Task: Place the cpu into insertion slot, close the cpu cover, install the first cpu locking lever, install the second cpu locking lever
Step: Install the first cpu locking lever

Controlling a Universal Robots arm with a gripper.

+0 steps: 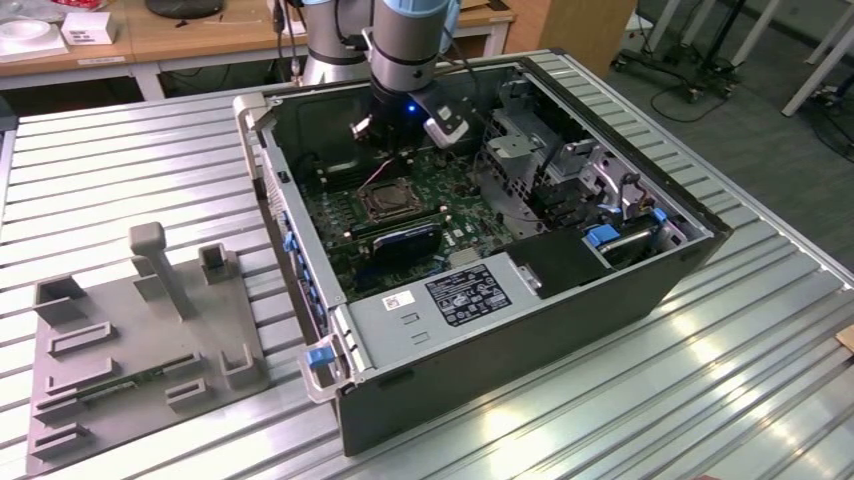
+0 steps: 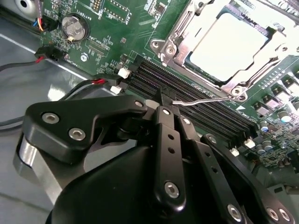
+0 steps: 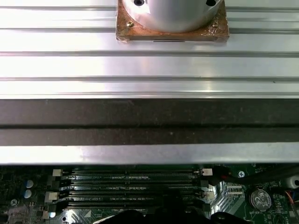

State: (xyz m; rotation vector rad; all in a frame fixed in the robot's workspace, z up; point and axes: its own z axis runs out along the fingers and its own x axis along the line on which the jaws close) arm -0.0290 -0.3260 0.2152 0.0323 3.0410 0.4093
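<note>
The cpu (image 2: 229,44) lies pale and square in the insertion slot (image 1: 388,200) on the green motherboard inside the open computer case. The cpu cover (image 2: 184,32), a silvery frame, rests flat over the chip's edges. A thin wire locking lever (image 2: 205,100) runs from the socket's corner out over the black memory slots. Its free end meets the tips of my gripper (image 2: 166,103), whose black fingers are shut together. I cannot tell whether the lever is clamped or just touched. In the exterior view my gripper (image 1: 396,130) hangs over the board just behind the socket.
Long black memory slots (image 3: 131,186) run beside the socket. A coin battery (image 2: 74,26) and red-black cables (image 2: 93,81) lie near the case wall. A drive cage (image 1: 534,160) stands on the exterior view's right. A grey fixture board (image 1: 134,340) lies outside the case on its left.
</note>
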